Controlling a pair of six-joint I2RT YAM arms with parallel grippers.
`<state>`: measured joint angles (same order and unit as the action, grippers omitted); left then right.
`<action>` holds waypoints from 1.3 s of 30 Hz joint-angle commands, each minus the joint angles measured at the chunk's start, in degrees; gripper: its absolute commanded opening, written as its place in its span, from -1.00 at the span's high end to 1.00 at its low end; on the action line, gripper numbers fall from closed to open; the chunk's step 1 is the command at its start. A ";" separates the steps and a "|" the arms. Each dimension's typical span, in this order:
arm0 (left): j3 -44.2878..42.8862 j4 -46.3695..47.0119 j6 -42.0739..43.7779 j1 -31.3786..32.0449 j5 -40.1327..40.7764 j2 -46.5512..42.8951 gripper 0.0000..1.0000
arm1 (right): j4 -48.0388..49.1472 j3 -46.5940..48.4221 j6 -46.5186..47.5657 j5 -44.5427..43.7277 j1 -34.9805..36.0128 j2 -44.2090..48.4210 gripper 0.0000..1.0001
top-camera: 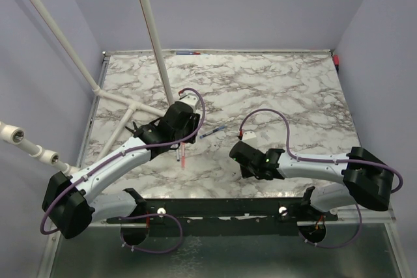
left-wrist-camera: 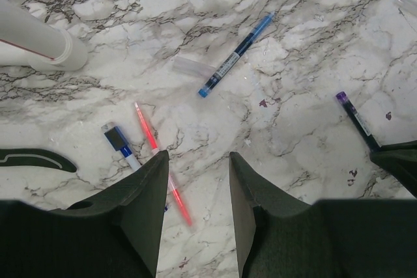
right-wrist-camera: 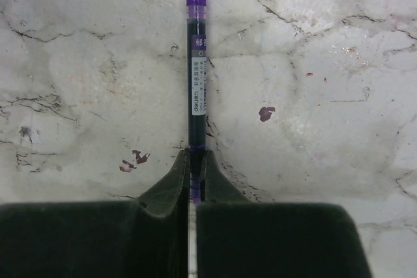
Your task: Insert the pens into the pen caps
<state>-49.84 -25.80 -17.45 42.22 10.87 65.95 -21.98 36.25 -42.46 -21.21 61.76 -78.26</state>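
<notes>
A: Marble table [top-camera: 293,89]. Left gripper [left-wrist-camera: 197,157] spread over red pen [left-wrist-camera: 149,133]; blue pen [left-wrist-camera: 236,54] beyond it, lying diagonal.
B: Both wrist views show the clamp: right gripper [right-wrist-camera: 195,155], rightward of left gripper, pinches dark pen [right-wrist-camera: 197,76], purple end pointing straight away.

I see my left claw [top-camera: 177,149] hanging over the grey-veined white marble surface [top-camera: 293,89]. A thin red plastic pen [top-camera: 184,158] lies just beside its tip, with a slim blue pen [top-camera: 210,133] near. The right claw [top-camera: 236,152] sits low to their right.
</notes>
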 commanded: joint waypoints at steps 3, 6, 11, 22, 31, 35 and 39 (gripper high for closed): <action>0.81 1.18 1.02 -0.19 -1.60 -1.18 0.14 | -2.20 1.98 1.63 2.29 -0.26 2.56 0.99; 0.88 1.16 1.03 -0.21 -1.21 -1.38 0.14 | -3.06 3.73 2.64 2.23 -0.25 4.26 0.99; 1.00 1.12 0.99 -0.20 -0.30 -2.51 0.12 | -3.21 4.49 4.91 2.82 -0.23 7.26 0.99; -3.11 -0.17 -0.97 -0.68 -6.51 -4.60 0.11 | -0.34 3.84 15.27 4.01 0.59 15.87 0.99; -8.16 -2.77 0.92 -3.67 -16.72 -4.45 0.08 | 5.09 3.54 24.14 8.70 3.05 21.62 0.99; -10.45 -3.88 0.64 -5.50 -20.20 -4.29 0.07 | 7.55 4.01 29.66 6.15 9.11 23.04 0.99; -13.82 -7.68 0.13 -6.43 -23.11 -2.94 0.07 | 7.05 5.55 34.53 2.83 14.02 22.14 0.99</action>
<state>-59.77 -28.82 -17.32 36.67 -6.39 61.93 -16.25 39.75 -15.07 -15.49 72.29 -55.90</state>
